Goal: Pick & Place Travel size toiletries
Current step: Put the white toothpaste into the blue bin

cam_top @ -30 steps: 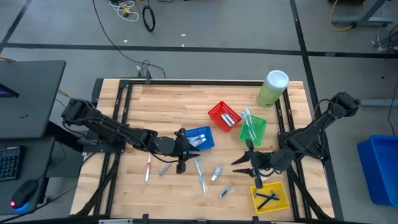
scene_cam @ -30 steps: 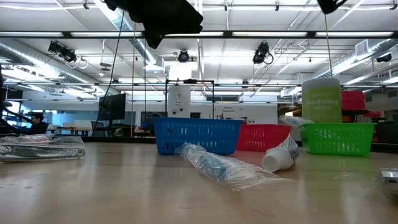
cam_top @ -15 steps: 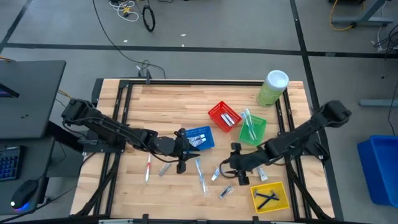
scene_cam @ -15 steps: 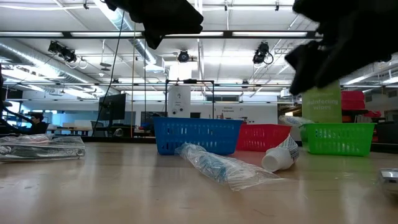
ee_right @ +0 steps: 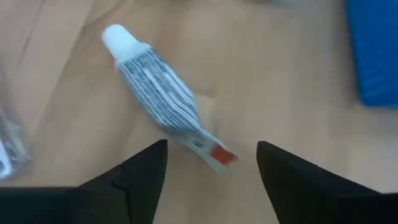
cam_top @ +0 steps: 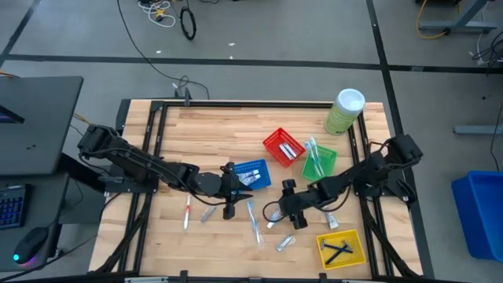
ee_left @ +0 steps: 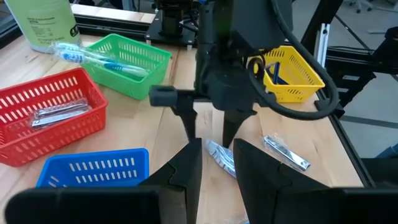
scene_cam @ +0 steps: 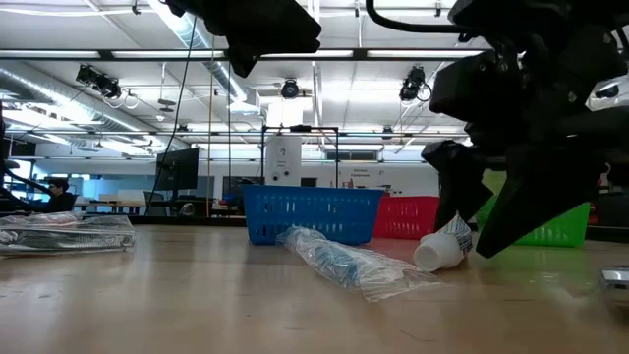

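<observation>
A small white-capped tube [ee_right: 158, 93] lies flat on the wooden table [cam_top: 196, 134]. My right gripper [ee_right: 211, 168] is open just above it, a finger on either side of the tube's crimped end, apart from it. It also shows low over the tube [scene_cam: 442, 246] in the low view. My left gripper [ee_left: 217, 168] hovers open with nothing in it beside the blue basket [cam_top: 251, 174]. Around them lie a wrapped toothbrush [cam_top: 253, 220], a red-handled toothbrush [cam_top: 188, 212], a small tube [cam_top: 207, 214] and a silvery item [cam_top: 284, 242].
A red basket [cam_top: 283, 147] and a green basket [cam_top: 320, 161] with toothbrushes stand behind the right gripper. A yellow basket [cam_top: 342, 248] with dark razors sits at the near right. A pale-green cylinder [cam_top: 344, 110] stands at the far right corner. Another tube [cam_top: 332, 220] lies by the yellow basket.
My right gripper has swung toward the table's left edge and come down steeply, tipping its fingers downward, until it stands low over the white-capped tube. The tube and the other items have stayed where they were.
</observation>
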Controlling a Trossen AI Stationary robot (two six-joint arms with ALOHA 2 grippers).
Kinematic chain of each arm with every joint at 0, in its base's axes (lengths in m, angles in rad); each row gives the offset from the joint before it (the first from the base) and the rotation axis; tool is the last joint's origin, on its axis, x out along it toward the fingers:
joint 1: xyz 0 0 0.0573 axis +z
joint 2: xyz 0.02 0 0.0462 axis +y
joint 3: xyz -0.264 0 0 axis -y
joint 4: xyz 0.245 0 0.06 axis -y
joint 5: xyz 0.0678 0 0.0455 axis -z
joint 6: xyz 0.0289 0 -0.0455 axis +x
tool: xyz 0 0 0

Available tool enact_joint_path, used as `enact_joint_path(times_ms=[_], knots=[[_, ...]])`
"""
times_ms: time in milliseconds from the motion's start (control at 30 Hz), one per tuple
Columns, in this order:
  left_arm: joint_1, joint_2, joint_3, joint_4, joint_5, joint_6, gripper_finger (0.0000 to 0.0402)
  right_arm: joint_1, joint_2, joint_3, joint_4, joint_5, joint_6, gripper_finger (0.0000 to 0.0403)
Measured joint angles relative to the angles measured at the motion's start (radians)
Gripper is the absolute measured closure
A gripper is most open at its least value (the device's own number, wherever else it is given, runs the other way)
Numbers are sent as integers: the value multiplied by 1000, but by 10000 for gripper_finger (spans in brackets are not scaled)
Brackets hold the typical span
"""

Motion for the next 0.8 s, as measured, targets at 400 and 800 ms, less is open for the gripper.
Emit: enact_joint_path(times_ms=[400,800], knots=[[0,0,0,0,0,-3,301,-1,21,0,49,-90,28,300],[0,0,0,-1,0,-3,301,-1,19,0,51,-90,49,394]])
